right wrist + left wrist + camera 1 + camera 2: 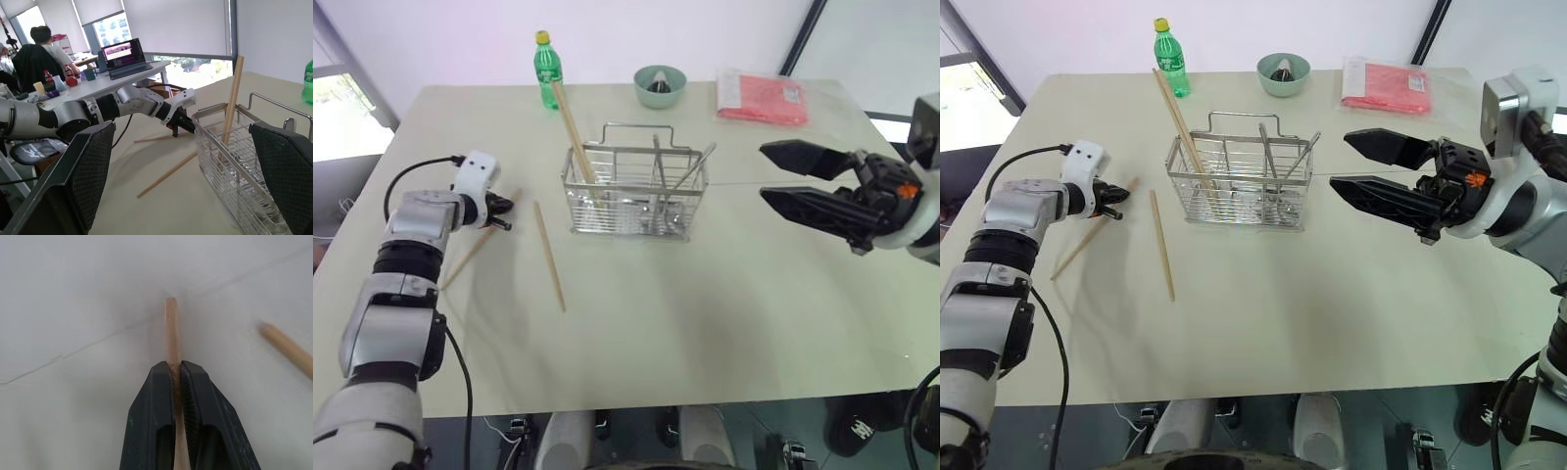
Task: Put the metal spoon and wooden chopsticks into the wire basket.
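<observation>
Pinching one wooden chopstick [172,333] near its far end on the table [705,323], left gripper [502,214] poised to lift and carry it to the wire basket [636,191]; right gripper [798,176] hovering spread wide beside it.

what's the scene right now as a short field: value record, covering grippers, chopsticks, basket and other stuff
left gripper: jaws shut on a chopstick lying on the table
right gripper: jaws open, empty, hovering beside the wire basket
chopsticks in basket: leaning upright at its left end
loose chopstick: flat on table, left of basket
metal utensils: standing in basket
background: green bottle, green bowl, red packet
</observation>
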Controlling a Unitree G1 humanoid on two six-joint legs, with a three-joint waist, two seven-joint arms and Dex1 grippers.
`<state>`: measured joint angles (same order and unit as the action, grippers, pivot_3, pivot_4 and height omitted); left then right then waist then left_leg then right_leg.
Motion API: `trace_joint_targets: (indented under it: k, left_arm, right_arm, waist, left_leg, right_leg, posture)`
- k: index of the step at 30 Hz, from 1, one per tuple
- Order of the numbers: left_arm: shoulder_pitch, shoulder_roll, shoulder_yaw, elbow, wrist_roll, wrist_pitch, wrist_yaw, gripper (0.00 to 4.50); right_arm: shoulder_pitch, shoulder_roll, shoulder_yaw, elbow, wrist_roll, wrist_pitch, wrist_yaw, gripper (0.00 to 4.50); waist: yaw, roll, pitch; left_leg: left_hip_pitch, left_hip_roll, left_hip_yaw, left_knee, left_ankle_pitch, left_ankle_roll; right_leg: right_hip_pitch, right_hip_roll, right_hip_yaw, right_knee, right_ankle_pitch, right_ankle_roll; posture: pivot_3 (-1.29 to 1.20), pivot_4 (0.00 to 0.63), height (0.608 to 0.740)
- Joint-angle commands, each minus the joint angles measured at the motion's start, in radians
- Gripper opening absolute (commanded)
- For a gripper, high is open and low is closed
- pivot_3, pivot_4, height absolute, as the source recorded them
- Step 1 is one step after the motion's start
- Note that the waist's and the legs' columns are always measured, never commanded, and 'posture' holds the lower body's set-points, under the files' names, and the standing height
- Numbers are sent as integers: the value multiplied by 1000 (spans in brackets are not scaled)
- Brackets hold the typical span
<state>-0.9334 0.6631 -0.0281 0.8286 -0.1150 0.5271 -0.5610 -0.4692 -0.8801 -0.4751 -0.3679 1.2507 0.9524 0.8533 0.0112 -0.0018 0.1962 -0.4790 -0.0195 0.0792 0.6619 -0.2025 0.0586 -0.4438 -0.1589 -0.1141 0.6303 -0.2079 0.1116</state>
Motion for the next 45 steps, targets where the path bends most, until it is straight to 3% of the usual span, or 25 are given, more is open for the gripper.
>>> trace_joint_targets:
  k: [1, 3, 6, 10, 13, 18, 31, 35, 40, 41, 45]
  left_arm:
    - [-35, 19, 226, -68, -99, -93, 146, 61]
    - [-49, 3, 328, -123, -164, -129, 187, 61]
    - [-131, -55, 559, -328, -404, -83, 263, 61]
    - [-237, -136, 653, -507, -583, -19, 363, 61]
    - [-309, -225, 633, -586, -637, -17, 430, 61]
    - [-333, -356, 502, -618, -604, -65, 401, 61]
    - [-199, -543, 240, -489, -373, -300, 268, 61]
    - [-154, -583, 230, -507, -362, -330, 270, 1621]
    - [-114, -607, 234, -616, -387, -276, 308, 4288]
    - [-105, -606, 235, -647, -395, -255, 318, 4474]
    - [-89, -560, 248, -792, -413, -144, 375, 4474]
  right_arm:
    - [-11, -11, 0, 2, 6, -23, 3, 4500]
    - [-10, -10, 3, 6, 1, -27, 4, 4500]
    - [-16, -6, 8, 19, 4, -27, -5, 4500]
    - [-19, 0, 22, 26, -4, -33, -8, 4500]
    - [-26, 5, 32, 33, -6, -35, -14, 4500]
    - [-42, 15, 44, 36, 1, -39, -36, 4500]
    - [28, 8, -36, -26, 83, -39, -158, 4500]
    - [42, 3, -50, -30, 104, -41, -186, 4500]
    - [41, -1, -50, -13, 108, -42, -194, 4500]
    - [37, -1, -47, -6, 107, -43, -193, 4500]
    - [22, 1, -34, 14, 94, -48, -188, 4500]
  waist:
    - [1, -2, 1]
    - [3, -4, 2]
    - [10, -7, 4]
    - [10, -11, 4]
    - [16, -11, 4]
    - [31, -10, 4]
    - [29, -11, 4]
    - [29, -10, 4]
    - [29, -11, 4]
    - [29, -11, 4]
    - [28, -11, 4]
  left_leg:
    - [-1, 0, 0, 0, 0, 0]
    - [-1, 0, 0, 0, 0, 0]
    - [-2, -1, 0, 2, -1, 1]
    - [-3, -1, 0, 4, -2, 3]
    - [-1, -2, 0, 4, -2, 3]
    - [1, -1, 1, 5, -1, 2]
    - [-1, -1, 3, 6, -1, 3]
    - [-1, 0, 3, 6, -2, 4]
    - [-1, 0, 2, 6, -2, 5]
    - [-1, 0, 2, 6, -2, 5]
    - [-1, 0, 2, 6, -2, 5]
  right_leg:
    - [0, 0, 0, 0, 0, 0]
    - [0, 0, 0, 0, 0, 1]
    - [1, -1, 0, -2, 2, 3]
    - [2, -2, 0, -5, 4, 5]
    - [5, -1, -2, -6, 5, 6]
    - [6, 3, -2, -3, 5, 6]
    - [5, 3, -2, -4, 5, 6]
    - [5, 3, -2, -4, 5, 6]
    - [5, 2, -2, -4, 5, 6]
    - [5, 2, -2, -5, 5, 6]
    - [5, 3, -2, -4, 5, 6]
  posture:
    - [0, 150, 680]
    - [0, 150, 680]
    - [0, 150, 680]
    - [0, 150, 680]
    - [0, 150, 680]
    - [0, 150, 680]
    - [0, 150, 680]
    - [0, 150, 680]
    - [0, 150, 680]
    - [0, 150, 680]
    - [0, 150, 680]
